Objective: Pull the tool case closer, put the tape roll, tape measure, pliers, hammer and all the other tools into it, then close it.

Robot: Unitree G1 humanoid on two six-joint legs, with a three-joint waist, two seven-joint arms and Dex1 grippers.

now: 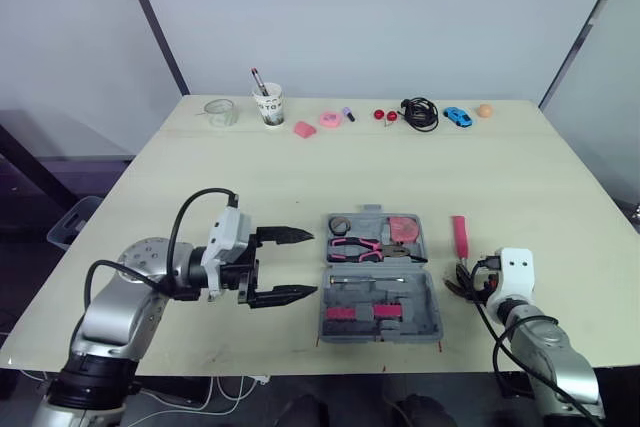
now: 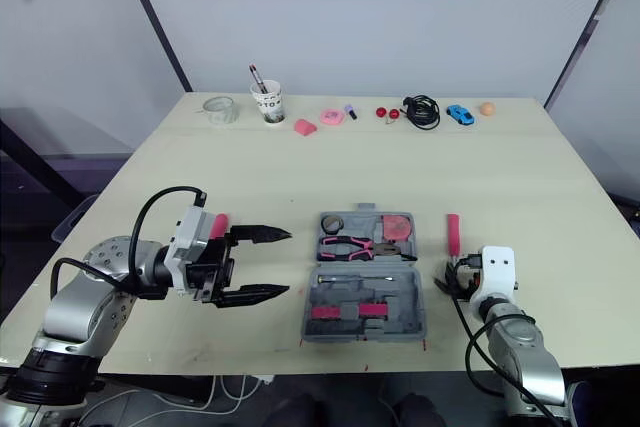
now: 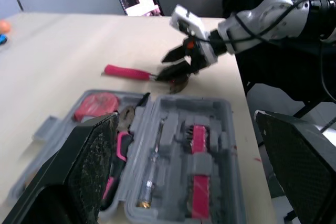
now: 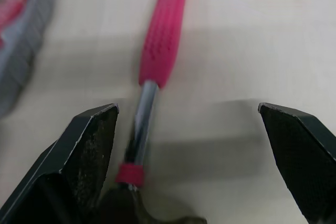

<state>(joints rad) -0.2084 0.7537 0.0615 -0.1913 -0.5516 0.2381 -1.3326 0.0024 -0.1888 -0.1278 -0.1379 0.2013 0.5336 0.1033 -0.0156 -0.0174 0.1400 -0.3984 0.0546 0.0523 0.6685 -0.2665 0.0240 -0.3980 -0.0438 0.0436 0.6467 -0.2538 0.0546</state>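
Lying open near the front edge of the tabletop (image 1: 300, 177), the tool case (image 1: 425, 312) is seen between the two arms. In its far half the tape roll (image 1: 338, 224), the pink-handled pliers (image 1: 352, 245) and the tape measure (image 1: 403, 229) are held; in its near half a screwdriver (image 3: 153, 171) and a pink bit holder (image 3: 198, 145) are seated. The hammer (image 1: 459, 235) is laid on the tabletop just to the right of the case, outside it, its pink handle pointed away from the robot. The right claw (image 4: 187, 107) is spread wide, with the hammer's steel shaft between its fingers, nearer one of them. The left claw (image 1: 312, 265) is held apart as well, just left of the case and aimed at it, with nothing gripped. A paper cup (image 1: 268, 104) is stood at the far edge.
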